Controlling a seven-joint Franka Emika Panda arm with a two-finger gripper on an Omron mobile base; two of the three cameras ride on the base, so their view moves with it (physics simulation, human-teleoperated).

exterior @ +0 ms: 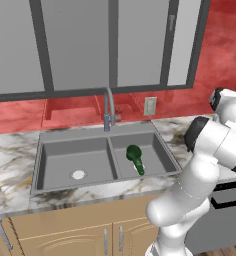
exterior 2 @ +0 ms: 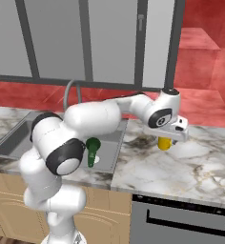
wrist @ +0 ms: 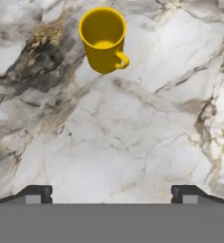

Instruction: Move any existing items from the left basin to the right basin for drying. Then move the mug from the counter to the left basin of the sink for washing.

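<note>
We hover our gripper (wrist: pixel 112 193), fingers spread wide and empty, above the counter (wrist: pixel 133 137) near the upright mug (wrist: pixel 103 39) (handle sideways).

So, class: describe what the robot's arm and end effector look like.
The arm is built of rounded glossy white segments with dark grey joint bands and round dark caps. The end effector has a white body and two small dark blocky fingertips with paler grey faces.

Even, bright, flat rendered light throughout, with no glare. The mug (wrist: pixel 103 39) casts only a faint soft shadow on the marble surface (wrist: pixel 133 133). All three pictures look slightly soft and low in resolution.
</note>
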